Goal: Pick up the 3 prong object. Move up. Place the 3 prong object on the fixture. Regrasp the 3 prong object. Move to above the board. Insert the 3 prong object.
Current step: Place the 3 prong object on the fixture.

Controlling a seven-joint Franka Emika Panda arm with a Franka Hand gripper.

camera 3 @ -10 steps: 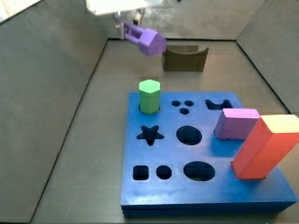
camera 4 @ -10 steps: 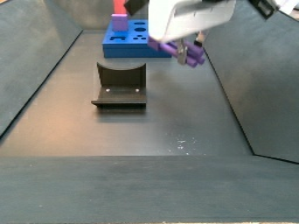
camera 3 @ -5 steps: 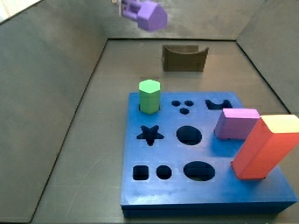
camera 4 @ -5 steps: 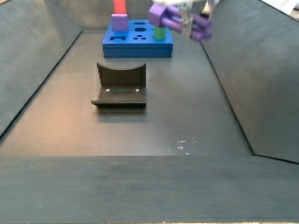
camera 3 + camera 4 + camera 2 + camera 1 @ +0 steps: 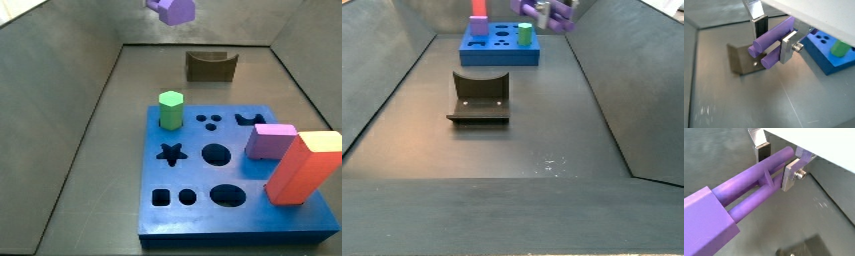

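The 3 prong object was pinched between my 2 silver finger plates; in both wrist views its light purple prongs ran between the dark pads, and its blocky end stuck out toward the camera in a wrist view. My gripper was clamped on it across the prongs. In both side views the piece hung high in the air at the top of the picture, well clear of the floor; the gripper itself barely showed there.

Below, in a wrist view, the fixture stood on the grey floor, apart from the piece; the board lay near it. In a side view the fixture sat beyond the board, which carried a green hexagonal peg, a pink-purple cube and a tall red-orange block; a star hole and 3 small dots stood open.
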